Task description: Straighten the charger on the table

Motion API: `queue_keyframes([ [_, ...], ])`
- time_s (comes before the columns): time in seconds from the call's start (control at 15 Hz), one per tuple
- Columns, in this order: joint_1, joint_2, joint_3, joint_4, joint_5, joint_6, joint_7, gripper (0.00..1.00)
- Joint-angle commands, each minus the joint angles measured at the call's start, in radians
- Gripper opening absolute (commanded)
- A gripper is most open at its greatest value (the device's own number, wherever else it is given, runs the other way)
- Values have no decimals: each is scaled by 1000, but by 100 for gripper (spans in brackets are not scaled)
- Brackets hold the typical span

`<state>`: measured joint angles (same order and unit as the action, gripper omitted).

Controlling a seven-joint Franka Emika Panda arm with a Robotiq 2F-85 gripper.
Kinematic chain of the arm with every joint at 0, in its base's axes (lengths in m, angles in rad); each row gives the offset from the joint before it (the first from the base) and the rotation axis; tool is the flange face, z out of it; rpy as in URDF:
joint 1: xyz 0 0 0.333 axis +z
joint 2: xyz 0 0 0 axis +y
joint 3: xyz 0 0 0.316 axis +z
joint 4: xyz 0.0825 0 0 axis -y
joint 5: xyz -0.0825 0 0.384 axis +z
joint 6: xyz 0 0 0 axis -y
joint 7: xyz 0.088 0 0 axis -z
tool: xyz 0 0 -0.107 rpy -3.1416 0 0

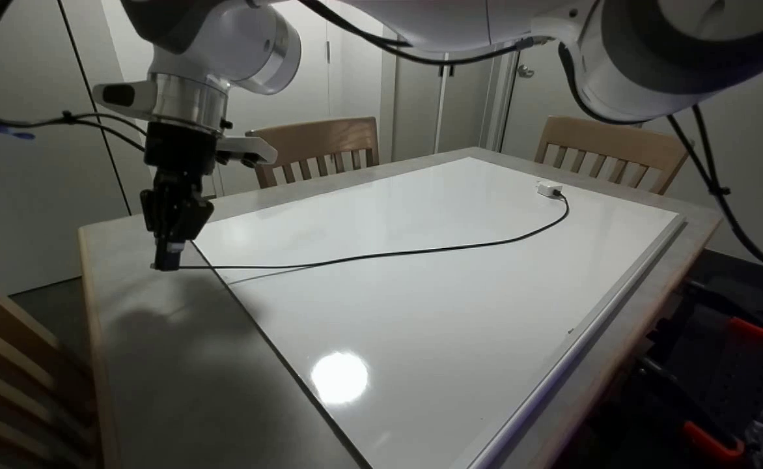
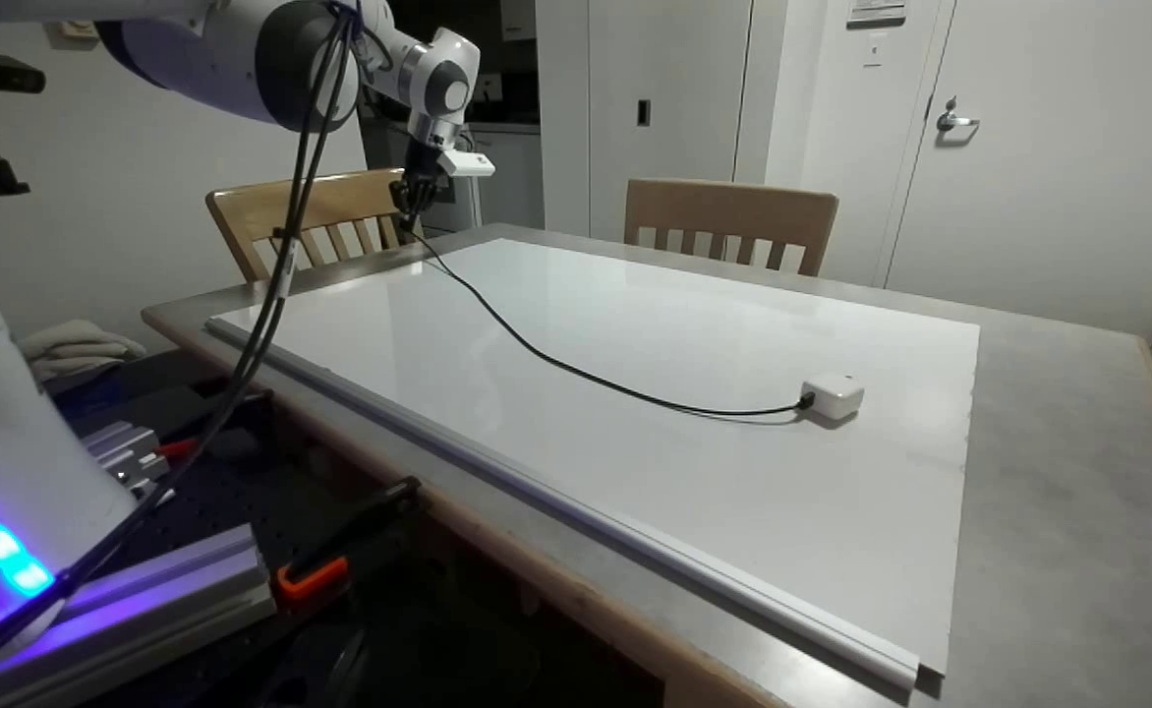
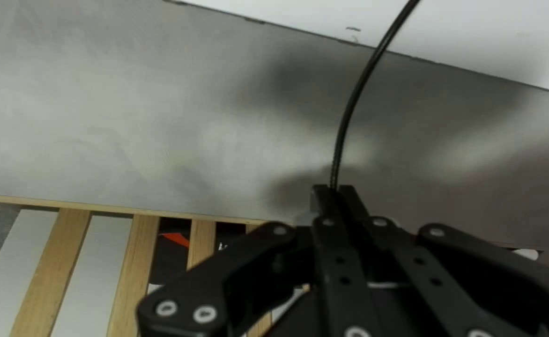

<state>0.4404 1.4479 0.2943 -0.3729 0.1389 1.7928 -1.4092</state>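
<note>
The gripper [image 3: 333,189] has its fingers drawn tight together with only the charger cable [image 3: 349,110] pinched between them; in an exterior view a short end pokes out on the side away from the white block [image 2: 834,395]; the grip is over the grey rim of the table [image 2: 1058,472], though whether the fingertips touch it I cannot tell; near the gripper the cable hangs just above the surface, its shadow apart from it; it crosses the glossy white top in a long curve to the block, which sits there well apart from the gripper; a slatted wooden chair [image 3: 45,271] stands just beside the table.
</note>
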Motion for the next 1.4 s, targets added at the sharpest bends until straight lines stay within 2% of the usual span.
queue_keyframes([
  [0.0,-28,-20,39,-74,28,18,-107,2],
  [0.27,-32,-17,51,-80,28,8,-131,2],
  [0.33,-9,49,41,44,32,-49,-124,2],
  [0.4,-30,-15,49,-77,23,4,-130,2],
  [0.53,-31,-13,51,-75,24,7,-132,2],
  [0.6,-8,53,41,50,31,-48,-131,2],
  [0.67,-30,-12,54,-76,25,6,-143,2],
  [0.93,-27,-10,72,-84,28,8,-185,2],
  [1.0,0,58,62,45,39,-52,-190,2],
  [1.13,-10,17,55,-26,55,-42,-217,2],
  [1.33,-7,19,55,-26,71,-38,-229,2],
])
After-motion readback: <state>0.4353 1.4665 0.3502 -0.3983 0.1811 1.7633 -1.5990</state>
